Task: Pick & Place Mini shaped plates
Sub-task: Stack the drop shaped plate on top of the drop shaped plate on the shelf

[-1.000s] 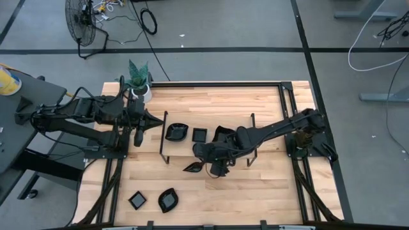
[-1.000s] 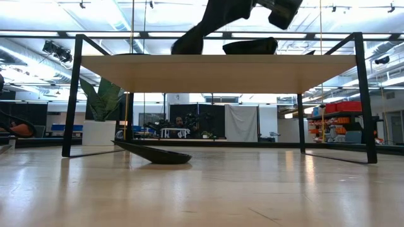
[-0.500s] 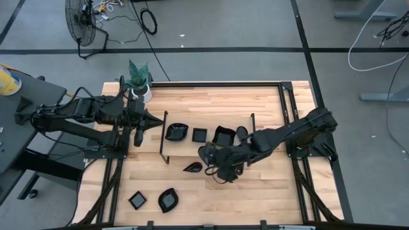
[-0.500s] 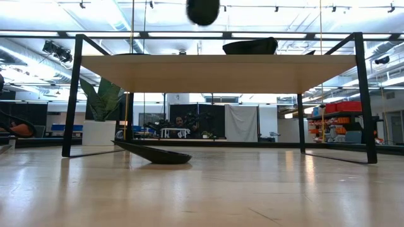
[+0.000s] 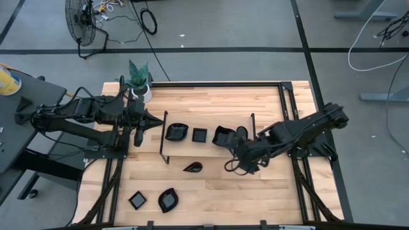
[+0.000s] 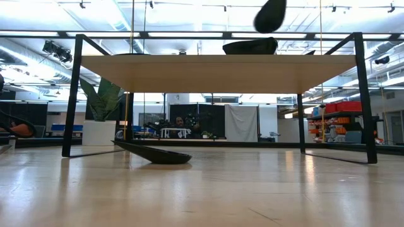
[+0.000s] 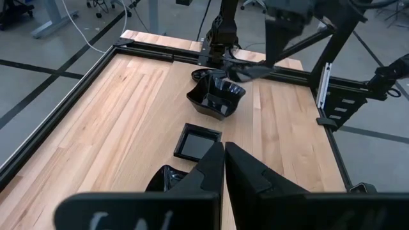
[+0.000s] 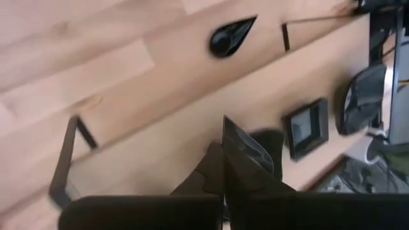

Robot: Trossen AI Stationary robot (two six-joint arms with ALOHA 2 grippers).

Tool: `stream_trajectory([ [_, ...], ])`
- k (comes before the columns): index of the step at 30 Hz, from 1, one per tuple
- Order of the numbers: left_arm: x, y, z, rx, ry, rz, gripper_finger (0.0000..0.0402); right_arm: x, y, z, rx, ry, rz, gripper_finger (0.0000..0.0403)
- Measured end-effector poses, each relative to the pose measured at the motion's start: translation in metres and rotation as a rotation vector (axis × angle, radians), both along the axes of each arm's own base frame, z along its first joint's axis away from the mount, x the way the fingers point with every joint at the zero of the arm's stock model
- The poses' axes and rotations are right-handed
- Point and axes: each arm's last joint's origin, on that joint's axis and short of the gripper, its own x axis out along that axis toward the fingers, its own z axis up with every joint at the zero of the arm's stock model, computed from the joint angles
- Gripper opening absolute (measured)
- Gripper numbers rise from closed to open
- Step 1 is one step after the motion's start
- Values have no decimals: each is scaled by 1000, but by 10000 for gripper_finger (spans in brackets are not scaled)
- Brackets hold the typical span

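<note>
Hovering near the teardrop plate, right gripper closed, holding a small dark plate; left gripper closed, parked.

The left arm lies stretched along the tabletop's left edge near the far corner, its wrist level and the left gripper aimed in over the wood, fingers pressed together. The right arm reaches in from the right edge, elbow raised by the frame, forearm slanting down toward the middle of the tabletop. The right gripper hangs above the surface, jaws closed on a small dark plate.
</note>
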Motion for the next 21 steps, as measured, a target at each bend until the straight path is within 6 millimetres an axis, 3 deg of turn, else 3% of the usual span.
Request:
stream_trajectory([
  [11, 0, 0, 0, -6, -1, 2, 16, -31, -12, 14, -55, 2, -53, 0],
  [21, 0, 0, 0, -6, -1, 3, 16, -59, -26, -21, -104, 13, -67, 0],
])
